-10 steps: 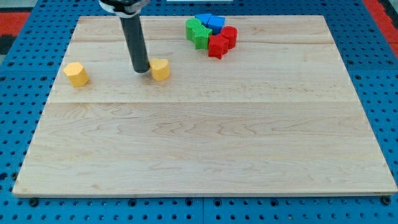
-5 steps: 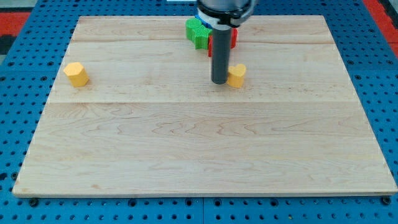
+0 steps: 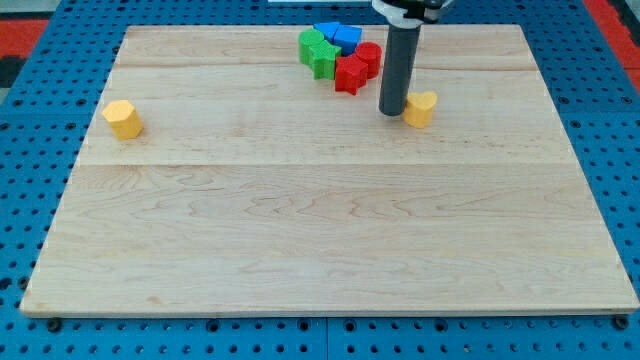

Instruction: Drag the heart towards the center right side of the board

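Camera view, single frame. Blue pegboard base [image 3: 40, 120] surrounds the wooden counter [image 3: 330, 240], which fills most of the view. Red pegboard strips show at the top corners.

Dark rod [image 3: 400, 65] comes down from the view's top edge, right of centre, standing roughly upright. No pincer on this arm; the rod just ends in my tip [image 3: 392, 112], which sits on the counter in its upper right part.

Yellow heart block [image 3: 421, 107]: just at the view's right of my tip, apparently touching the rod's lower end. It lies in the upper right area of the counter, above the mid-height line and well short of the right edge.

Cluster at the view's top centre, left of the rod: green blocks [image 3: 318, 51], shape unclear, at the cluster's left; blue blocks [image 3: 340, 35] at its top; red blocks [image 3: 355, 67] at its lower right, nearest the rod. All packed touching one another.

Second yellow block [image 3: 123, 118], roughly hexagonal, alone near the counter's left edge, well apart from everything else.
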Controlling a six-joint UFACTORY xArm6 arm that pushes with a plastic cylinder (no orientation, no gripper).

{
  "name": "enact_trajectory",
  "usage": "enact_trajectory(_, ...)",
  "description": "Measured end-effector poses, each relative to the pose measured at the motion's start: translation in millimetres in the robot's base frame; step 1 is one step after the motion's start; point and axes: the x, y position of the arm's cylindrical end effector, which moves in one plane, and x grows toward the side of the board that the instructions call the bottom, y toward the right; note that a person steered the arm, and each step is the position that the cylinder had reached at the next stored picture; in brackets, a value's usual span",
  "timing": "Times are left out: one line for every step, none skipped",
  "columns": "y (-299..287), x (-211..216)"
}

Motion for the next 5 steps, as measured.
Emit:
enact_trajectory(12.7,-2.6)
enact_trajectory(33.3,-2.6)
enact_trajectory(52.7,-2.6)
enact_trajectory(71.1,-1.4)
enact_trajectory(78.5,6.9)
